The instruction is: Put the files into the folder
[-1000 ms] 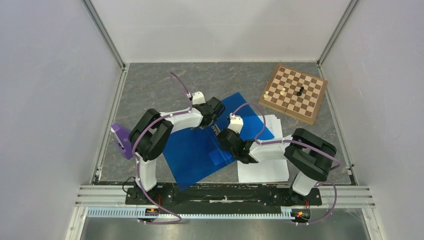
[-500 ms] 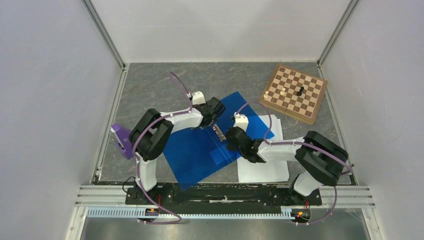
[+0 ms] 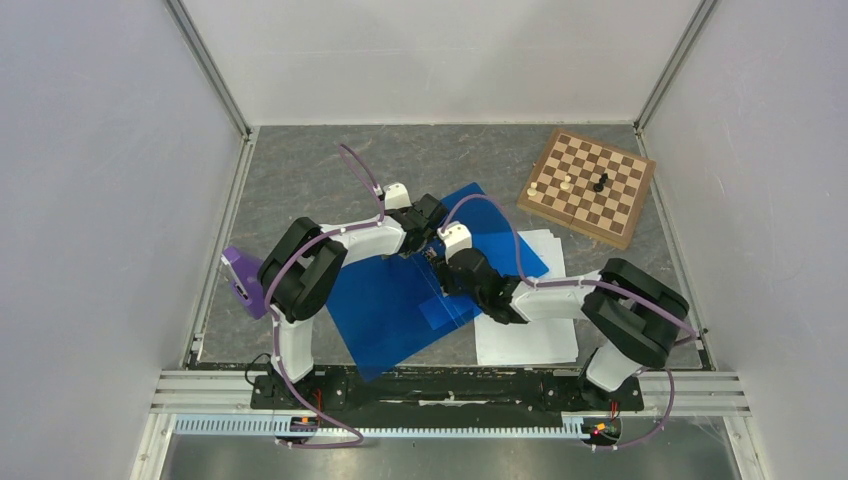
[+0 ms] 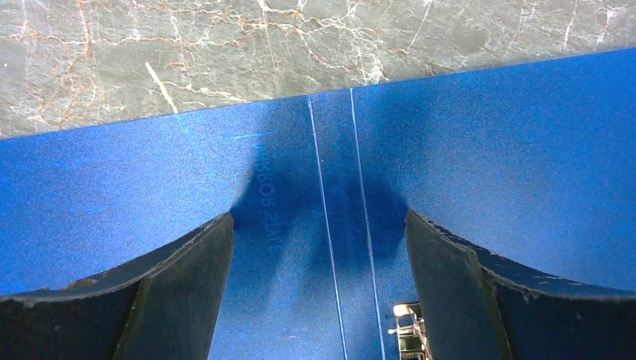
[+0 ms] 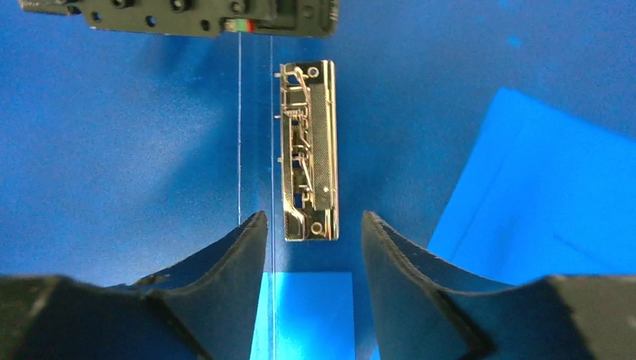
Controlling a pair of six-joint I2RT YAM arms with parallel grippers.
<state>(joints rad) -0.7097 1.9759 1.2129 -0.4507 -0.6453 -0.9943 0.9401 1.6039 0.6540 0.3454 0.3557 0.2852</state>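
Observation:
The blue folder (image 3: 390, 300) lies open and flat on the table, with a metal clip (image 5: 309, 150) beside its spine. The files (image 3: 530, 340), white sheets, lie to its right, partly under its right edge. My left gripper (image 3: 427, 232) is open, its jaws either side of the spine lines near the folder's far edge (image 4: 316, 217). My right gripper (image 3: 440, 262) is open and empty just above the folder, its fingertips (image 5: 313, 217) either side of the clip's near end without touching it. The clip's end also shows in the left wrist view (image 4: 409, 334).
A brown chessboard (image 3: 590, 187) with a few pieces sits at the back right. A purple object (image 3: 243, 280) stands at the left edge of the table. A lighter blue inner flap (image 5: 540, 187) lies on the folder's right half. Grey walls surround the table.
My right gripper has risen a little and opened at the metal clip. The left arm, the folder and the sheets have not moved.

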